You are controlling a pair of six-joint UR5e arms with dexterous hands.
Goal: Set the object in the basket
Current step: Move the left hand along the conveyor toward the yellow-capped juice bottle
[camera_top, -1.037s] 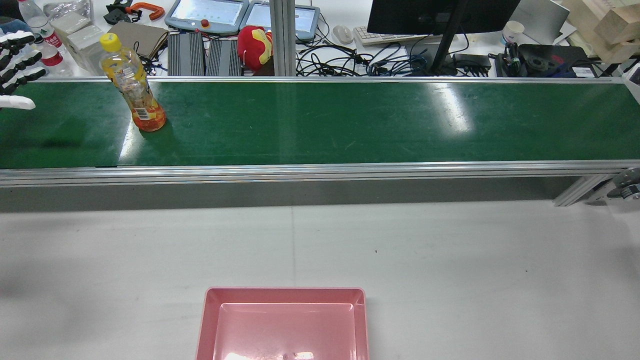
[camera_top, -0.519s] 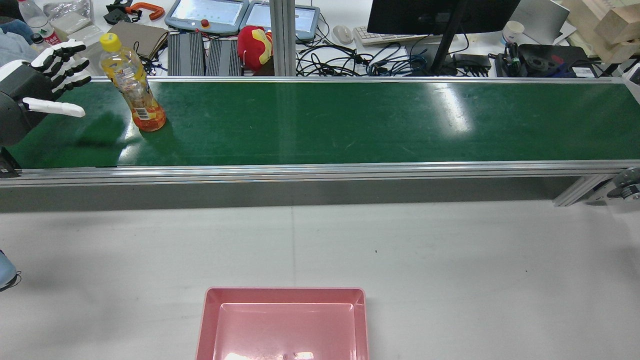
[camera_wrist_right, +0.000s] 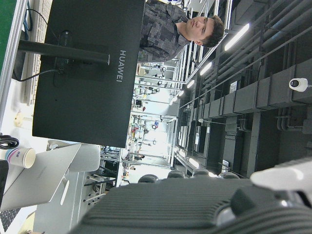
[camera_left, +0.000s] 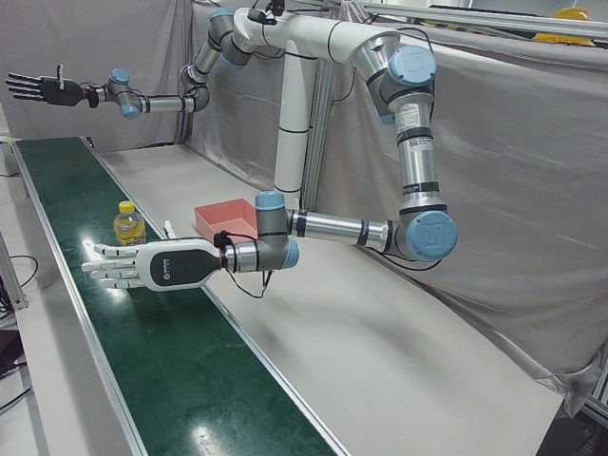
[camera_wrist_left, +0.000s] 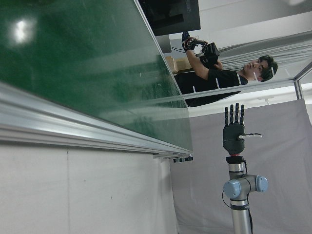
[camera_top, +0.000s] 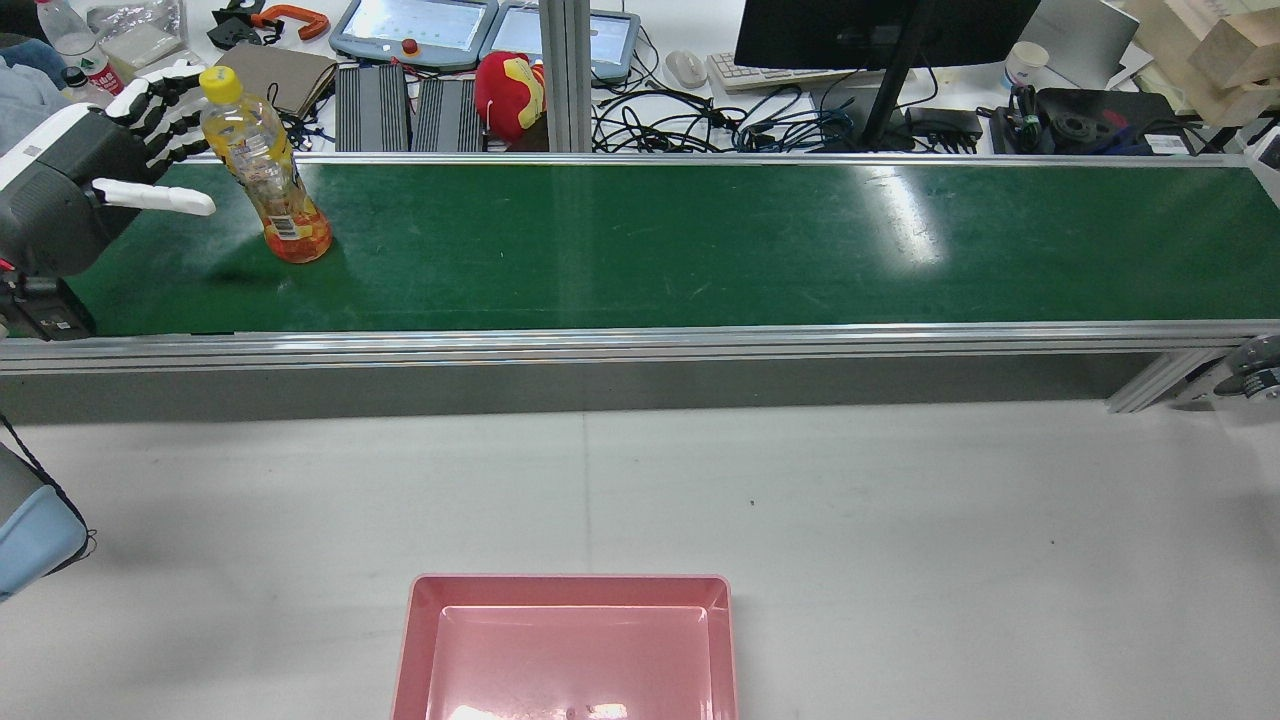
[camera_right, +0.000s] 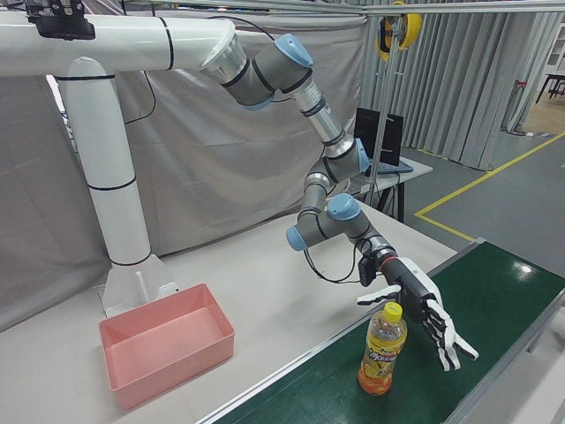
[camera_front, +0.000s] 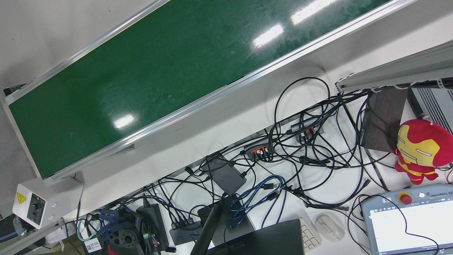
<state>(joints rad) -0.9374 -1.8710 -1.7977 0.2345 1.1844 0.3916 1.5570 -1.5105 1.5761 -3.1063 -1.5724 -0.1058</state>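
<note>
Just beside the left hand (camera_top: 95,190), on the side of its fingertips, the bottle (camera_top: 265,170) stands upright on the green belt (camera_top: 700,245), yellow cap on top, so its long axis is vertical. The hand holds nothing and its fingers are spread wide; in the rear view the thumb points toward the lower body of the bottle while the other fingers reach near the cap. In the right-front view the open hand (camera_right: 424,309) is near the bottle (camera_right: 381,349) but I cannot tell if any finger touches it. The right hand (camera_left: 38,88) is raised high at the far end of the belt, well apart from the bottle, also with straight, parted fingers, so the left hand is clearly the nearer one. The pink basket (camera_top: 565,645) waits empty on the desk (camera_top: 900,520), on the near side of the belt from the robot. I judge that the next move is a side grasp around the upright bottle.
</note>
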